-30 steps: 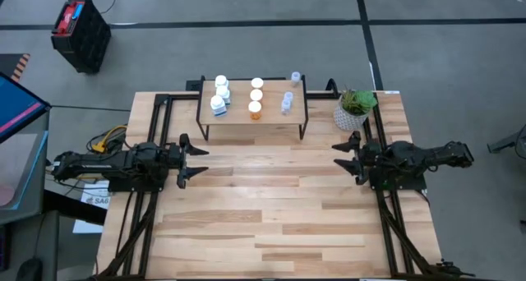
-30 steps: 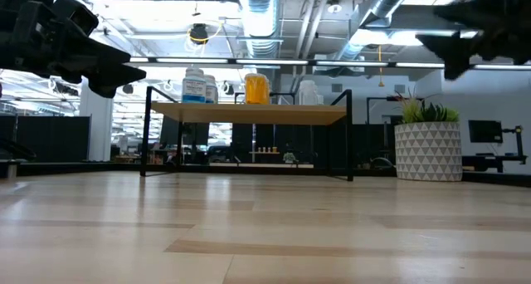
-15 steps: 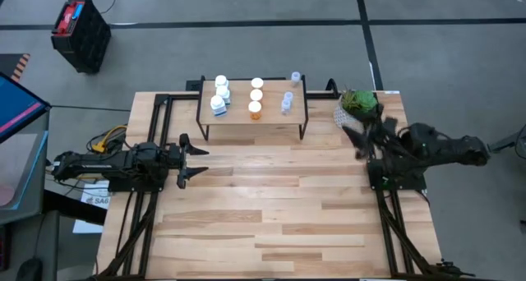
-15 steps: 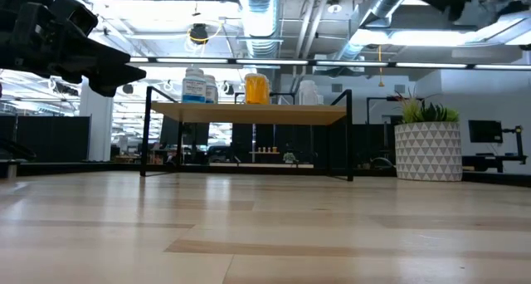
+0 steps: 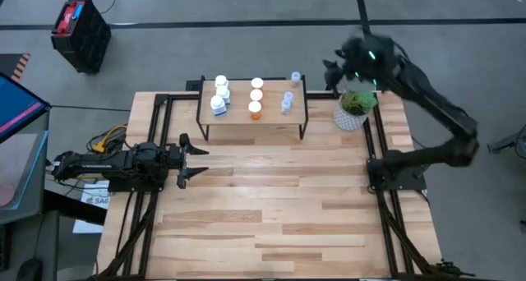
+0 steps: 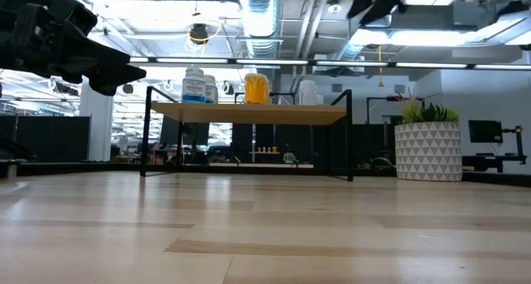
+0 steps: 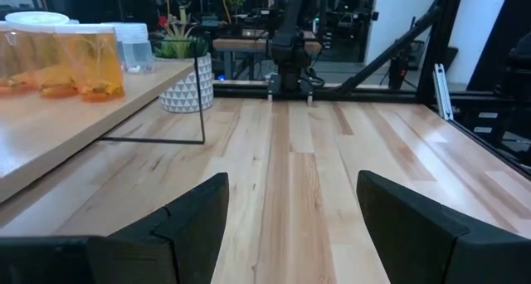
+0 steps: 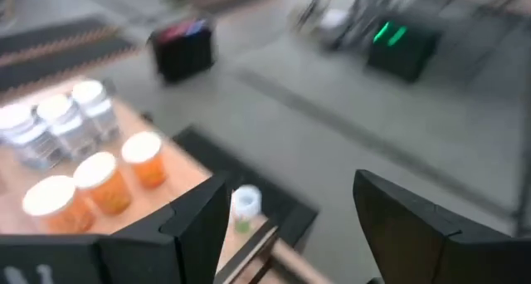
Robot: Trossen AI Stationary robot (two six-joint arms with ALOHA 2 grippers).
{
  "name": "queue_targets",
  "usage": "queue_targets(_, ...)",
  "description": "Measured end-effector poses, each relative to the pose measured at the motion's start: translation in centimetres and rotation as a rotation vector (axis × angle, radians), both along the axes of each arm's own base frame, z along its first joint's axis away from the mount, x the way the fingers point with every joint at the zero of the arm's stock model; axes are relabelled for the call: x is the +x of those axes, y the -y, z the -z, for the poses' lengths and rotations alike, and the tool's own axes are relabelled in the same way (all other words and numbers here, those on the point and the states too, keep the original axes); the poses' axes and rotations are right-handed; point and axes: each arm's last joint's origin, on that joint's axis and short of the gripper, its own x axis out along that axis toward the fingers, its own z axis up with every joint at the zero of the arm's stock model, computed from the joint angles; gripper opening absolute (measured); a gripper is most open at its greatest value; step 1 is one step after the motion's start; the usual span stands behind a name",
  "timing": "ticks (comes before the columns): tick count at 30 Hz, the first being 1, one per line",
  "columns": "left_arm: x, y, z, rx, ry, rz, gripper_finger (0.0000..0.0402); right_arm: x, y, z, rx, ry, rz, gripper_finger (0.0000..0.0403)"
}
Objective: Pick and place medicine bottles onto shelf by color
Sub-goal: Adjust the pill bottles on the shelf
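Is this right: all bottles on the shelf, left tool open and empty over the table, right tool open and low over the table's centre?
Not the last part. The high view shows the right tool raised beyond the table's far edge, near the potted plant, not over the centre. The bottles do stand on the shelf, and the left tool is open and empty.

High view straight down; low view table-level; wrist views forward; all share shelf [image 5: 252,100].

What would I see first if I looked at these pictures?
Probably the right arm's gripper, swung up high past the table's far edge, above the potted plant, with open, empty jaws. Next, the little shelf at the back, holding medicine bottles in colour rows. The left gripper waits open, low at the left.
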Motion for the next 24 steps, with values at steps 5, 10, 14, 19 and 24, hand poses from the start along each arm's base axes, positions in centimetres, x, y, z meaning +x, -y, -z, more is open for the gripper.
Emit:
queue_targets(5, 0.0, 0.0, 0.0, -0.017, 0.001, -0.002, 0.0254, 3.2, 6.6, 2.7, 0.194, -0.108, -0.014, 0.0275)
queue_targets(10, 0.0, 0.0, 0.0, -0.024, 0.001, -0.002, 0.0254, 6.0, 10.7, 6.6, 0.286, -0.215, 0.001, 0.0255)
queue_targets(14, 0.0, 0.0, 0.0, -0.024, 0.001, -0.002, 0.0254, 7.4, 12.4, 8.6, 0.327, -0.261, 0.001, 0.0227)
queue_targets(19, 0.0, 0.0, 0.0, -0.018, 0.001, -0.002, 0.0254, 7.9, 13.4, 9.8, 0.358, -0.296, 0.012, 0.0184)
queue_targets(24, 0.0, 0.0, 0.0, -0.017, 0.0, -0.002, 0.0254, 7.9, 13.8, 10.1, 0.307, -0.361, 0.1, 0.0142)
